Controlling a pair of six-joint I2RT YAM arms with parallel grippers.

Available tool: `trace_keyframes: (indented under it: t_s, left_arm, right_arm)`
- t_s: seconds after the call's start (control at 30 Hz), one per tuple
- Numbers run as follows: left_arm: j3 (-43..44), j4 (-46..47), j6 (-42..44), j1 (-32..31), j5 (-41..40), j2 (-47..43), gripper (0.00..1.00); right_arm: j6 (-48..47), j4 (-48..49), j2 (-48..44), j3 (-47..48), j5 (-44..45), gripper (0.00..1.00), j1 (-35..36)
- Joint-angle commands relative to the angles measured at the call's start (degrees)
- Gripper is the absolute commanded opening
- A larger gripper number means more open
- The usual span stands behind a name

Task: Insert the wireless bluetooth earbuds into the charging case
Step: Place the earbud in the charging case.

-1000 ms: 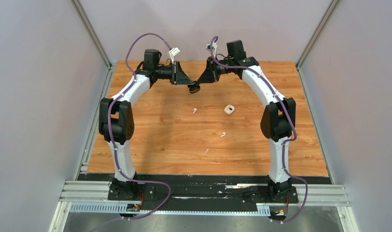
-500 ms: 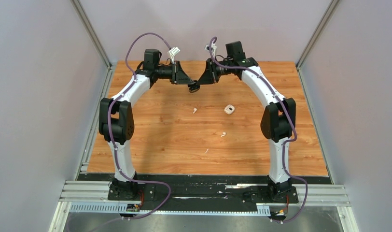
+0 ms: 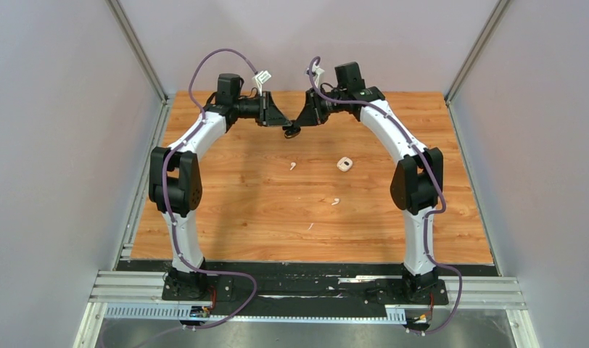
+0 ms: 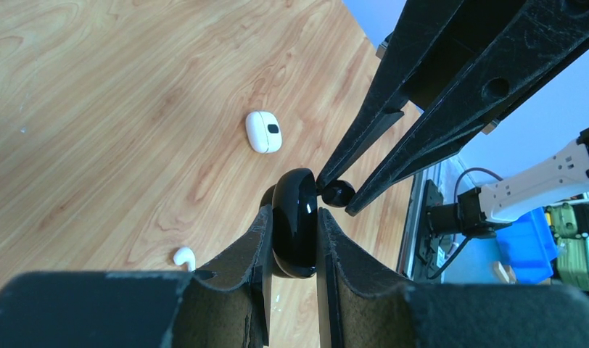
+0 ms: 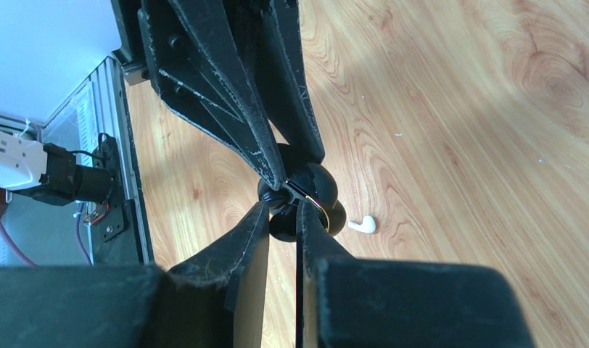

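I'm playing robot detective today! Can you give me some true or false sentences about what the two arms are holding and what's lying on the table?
1. The left end effector grips a black charging case. True.
2. The right end effector pinches a white bud. False: it pinches a black earbud.
3. A white case sits on the table. True.
4. Every white bud is inside that case. False: one white earbud and another lie loose on the wood.
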Motion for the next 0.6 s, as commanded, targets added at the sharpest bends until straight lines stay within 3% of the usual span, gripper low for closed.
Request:
trace_keyframes:
  t_s: [0.0,0.4,0.43,0.57]
  left_arm:
    - [2.2,-0.1,2.2,-0.7,2.2,-4.3,0.0]
    - [1.0,5.4,-4.4,-0.7,2.7,-3.7,0.0]
    - [1.0,5.6,-4.8,-0.7,2.8,-3.6,0.0]
    - [1.1,5.8,-5.1,-0.7,3.2,-3.2,0.0]
  right_arm:
    - [1.3,0.5,-2.7,0.6,5.5,0.0,0.3]
    - [3.0,0.5,-2.3,0.5,11.6,0.0,2.4]
    - [3.1,0.5,-2.4,0.4,11.8,0.02,2.5]
    - [3.3,0.5,-2.9,-0.1,11.8,0.26,2.7]
